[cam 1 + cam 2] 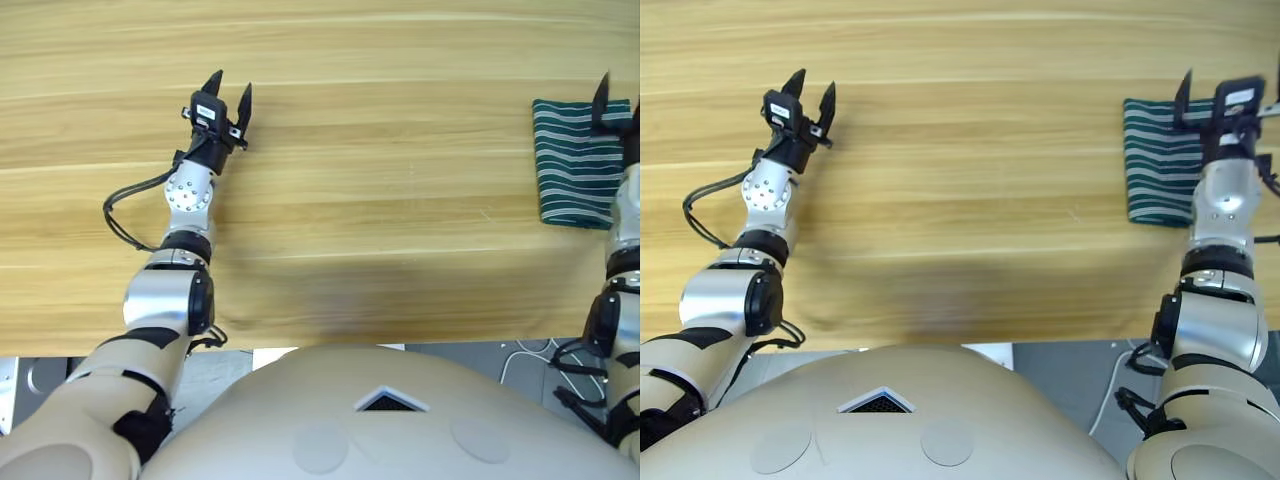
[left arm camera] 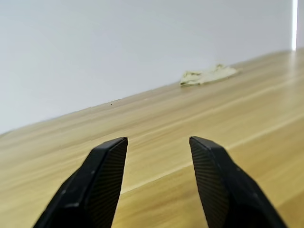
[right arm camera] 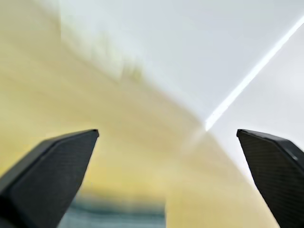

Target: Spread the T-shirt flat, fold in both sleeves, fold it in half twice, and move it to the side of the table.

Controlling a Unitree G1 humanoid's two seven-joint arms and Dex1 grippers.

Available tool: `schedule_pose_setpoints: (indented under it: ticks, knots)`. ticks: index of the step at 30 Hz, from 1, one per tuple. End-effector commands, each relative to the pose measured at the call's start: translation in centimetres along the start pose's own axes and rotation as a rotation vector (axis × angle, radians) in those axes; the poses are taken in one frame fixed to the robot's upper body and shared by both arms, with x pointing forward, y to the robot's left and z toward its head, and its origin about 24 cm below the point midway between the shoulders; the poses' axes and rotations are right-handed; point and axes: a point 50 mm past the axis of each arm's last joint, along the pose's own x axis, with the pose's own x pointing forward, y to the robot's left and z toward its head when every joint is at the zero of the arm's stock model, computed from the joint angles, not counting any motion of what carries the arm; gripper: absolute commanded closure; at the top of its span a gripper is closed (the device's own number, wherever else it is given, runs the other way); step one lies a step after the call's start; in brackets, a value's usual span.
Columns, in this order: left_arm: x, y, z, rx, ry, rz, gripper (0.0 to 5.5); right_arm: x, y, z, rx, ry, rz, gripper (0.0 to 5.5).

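Resting as a compact folded rectangle, the green striped T-shirt [image 1: 1155,165] lies at the right side of the table [image 1: 400,200].

By the look of it the spreading, the sleeve folds and both halvings are done and the shirt is set aside, so little seems left but to clear the arms. The right gripper [image 1: 1212,98] sits over the shirt's far edge, fingers spread wide and holding nothing. Well to the left, the left gripper [image 1: 231,88] is over bare wood, fingers parted and empty. Farther off lies a crumpled pale cloth [image 2: 207,75].
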Motion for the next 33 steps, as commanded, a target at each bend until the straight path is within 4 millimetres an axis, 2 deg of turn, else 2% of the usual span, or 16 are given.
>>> schedule_pose_setpoints:
  ticks: [1,4,7,9,12,15,18,21,24,27,33]
  knots:
    - [0.8,0.2,0.1,-0.145,-0.005,0.073,3.07,0.6,3.6,3.8,0.206,-0.248,0.057,0.14]
    - [1.7,0.0,0.0,-0.277,0.019,0.156,3.07,0.9,8.9,4.7,0.375,-0.272,0.206,0.14]
    - [2.1,-0.6,-0.5,-0.345,0.065,0.204,3.07,0.9,13.4,3.7,0.545,-0.165,0.309,0.14]
    - [2.1,-0.8,-1.0,-0.413,0.104,0.231,3.07,0.9,15.9,2.8,0.698,-0.065,0.348,0.14]
    - [1.5,-0.9,-2.1,-0.520,0.157,0.278,3.07,0.3,17.8,0.9,0.943,0.113,0.329,0.14]
    - [1.8,0.0,-1.9,-0.596,0.146,0.300,3.07,-0.7,18.9,-0.1,0.985,0.220,0.336,0.14]
    - [1.7,1.1,-1.7,-0.612,0.138,0.319,3.07,-0.4,19.6,-0.3,0.971,0.324,0.346,0.14]
    - [1.8,0.8,-1.6,-0.513,0.162,0.289,3.07,0.1,19.2,-0.8,1.056,0.381,0.299,0.14]
    - [1.9,1.1,-1.9,-0.364,0.268,0.286,3.07,0.4,18.8,-1.1,1.035,0.427,0.254,0.14]
    - [1.4,2.1,-2.1,-0.387,0.279,0.338,3.07,0.5,18.2,-1.5,1.093,0.452,0.200,0.14]
    - [1.6,2.3,-1.8,-0.339,0.274,0.355,3.07,0.6,17.0,-2.3,1.236,0.474,0.108,0.14]
